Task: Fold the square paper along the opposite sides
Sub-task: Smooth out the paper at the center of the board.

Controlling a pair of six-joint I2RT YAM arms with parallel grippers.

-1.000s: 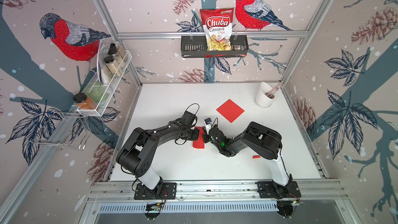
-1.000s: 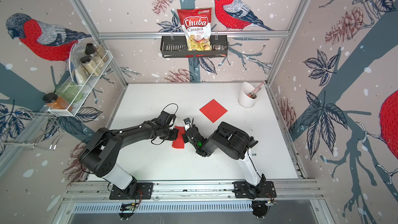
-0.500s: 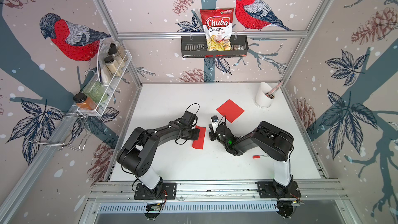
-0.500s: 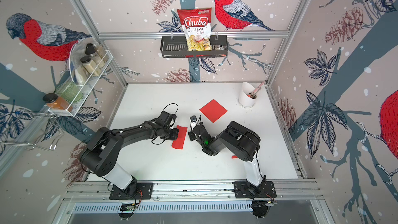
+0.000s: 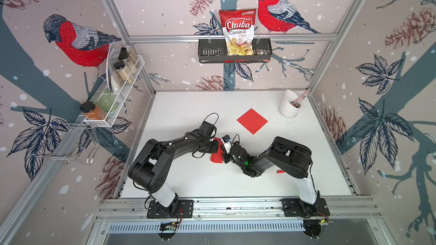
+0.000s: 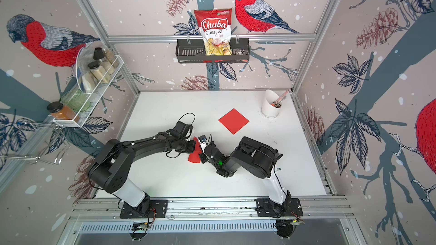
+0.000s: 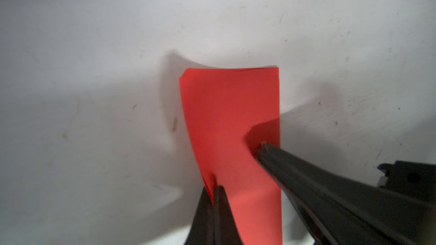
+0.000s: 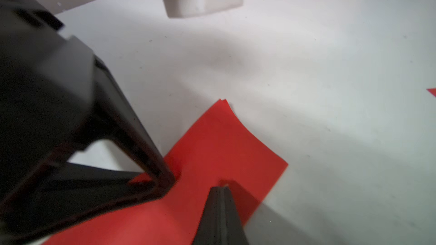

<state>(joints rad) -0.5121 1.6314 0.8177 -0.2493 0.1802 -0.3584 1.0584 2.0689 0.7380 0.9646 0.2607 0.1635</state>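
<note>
Moved since earlier: right fingers (image 8: 228,210) are sitting on the folded red paper (image 7: 231,114) again, having swung off it toward the spare red square (image 5: 252,121) half a second ago. The left arm (image 5: 179,144) and the paper are staying about where they were.
Right fingers: are pressed together with nothing between them. Their tip is touching down on the paper's top layer, close to the long edge that is lying flat.
Left fingers (image 7: 223,210): are pressed together as well. Their tips are resting at the paper's other long edge, the one curling up off the tabletop (image 5: 236,180). I cannot tell whether that edge is caught between them.
Folded red paper: is lying on the tabletop as a narrow rectangle, with two layers showing slightly offset at one corner. It is sitting near the spare red square, on the side toward the arm bases and the left arm.
Arms: the left arm and the right arm (image 5: 290,156) are both reaching in low, with their tips meeting over the paper.
Spare red square: is lying flat and unfolded, touching neither arm, in both top views.
White cup (image 5: 288,107): is standing upright, apart from the spare red square, on its far side toward the back corner.
</note>
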